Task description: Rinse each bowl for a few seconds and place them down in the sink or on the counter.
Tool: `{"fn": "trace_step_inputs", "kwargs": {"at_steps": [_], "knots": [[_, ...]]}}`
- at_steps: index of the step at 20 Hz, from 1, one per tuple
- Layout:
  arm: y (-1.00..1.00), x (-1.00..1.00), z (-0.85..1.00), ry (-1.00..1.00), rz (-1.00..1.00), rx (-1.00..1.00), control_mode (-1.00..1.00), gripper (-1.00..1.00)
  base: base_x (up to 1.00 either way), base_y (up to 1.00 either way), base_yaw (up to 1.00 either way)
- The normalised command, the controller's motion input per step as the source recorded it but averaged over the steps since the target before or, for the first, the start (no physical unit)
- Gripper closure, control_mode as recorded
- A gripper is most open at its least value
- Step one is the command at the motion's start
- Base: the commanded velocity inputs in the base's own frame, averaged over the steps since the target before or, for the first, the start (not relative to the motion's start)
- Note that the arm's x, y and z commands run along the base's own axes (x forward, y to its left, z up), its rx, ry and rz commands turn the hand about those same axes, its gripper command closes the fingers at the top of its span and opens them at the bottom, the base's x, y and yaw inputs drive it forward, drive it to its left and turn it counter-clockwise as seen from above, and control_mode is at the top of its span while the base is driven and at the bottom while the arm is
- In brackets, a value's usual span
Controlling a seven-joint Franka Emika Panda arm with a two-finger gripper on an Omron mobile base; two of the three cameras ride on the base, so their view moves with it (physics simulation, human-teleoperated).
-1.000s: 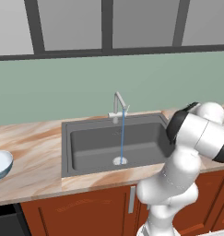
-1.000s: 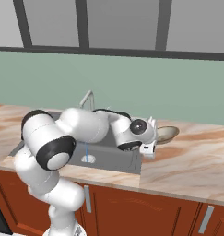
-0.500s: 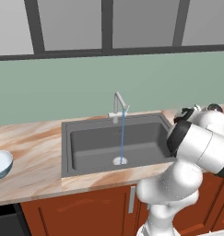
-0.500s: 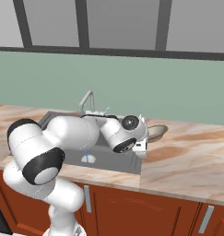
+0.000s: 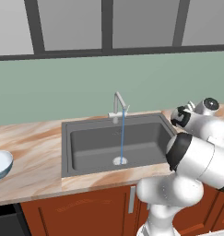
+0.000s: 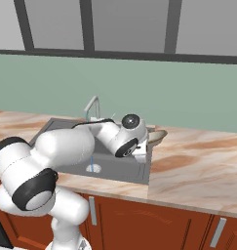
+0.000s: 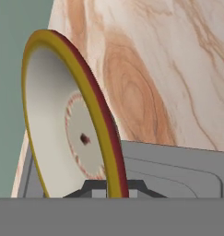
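My gripper (image 7: 106,191) is shut on the rim of the beige-tan bowl (image 7: 62,129), which is tipped on edge with a yellow and dark red rim. In the right base view this bowl (image 6: 158,135) hangs at the right rear corner of the sink (image 6: 125,168), held by the gripper (image 6: 148,138) just above the counter (image 6: 198,161). The pale blue-white bowl (image 5: 0,163) rests upright on the counter at the far left. A thin stream of water (image 5: 122,136) runs from the tap (image 5: 118,103) down to the drain.
The sink's dark grey basin (image 5: 67,138) lies left of my hand, with its rim (image 7: 178,170) just below the held bowl. Marble counter (image 7: 155,69) stretches to the right of the sink. A green wall and window stand behind.
The hand has carried the beige bowl leftward from the right counter to the sink's right rear corner. The water keeps running.
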Motion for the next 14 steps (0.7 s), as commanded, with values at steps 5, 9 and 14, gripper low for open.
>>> {"fn": "trace_step_inputs", "kwargs": {"at_steps": [5,9,14], "knots": [[0.33,-0.04,0.06,0.06,0.07,0.08,-1.00,1.00,0.00,0.00,0.00],[0.31,-0.02,0.02,0.04,0.06,0.10,-1.00,1.00,0.00,0.00,0.00],[0.27,-0.03,0.03,0.01,0.05,0.10,-1.00,1.00,0.00,0.00,0.00]]}}
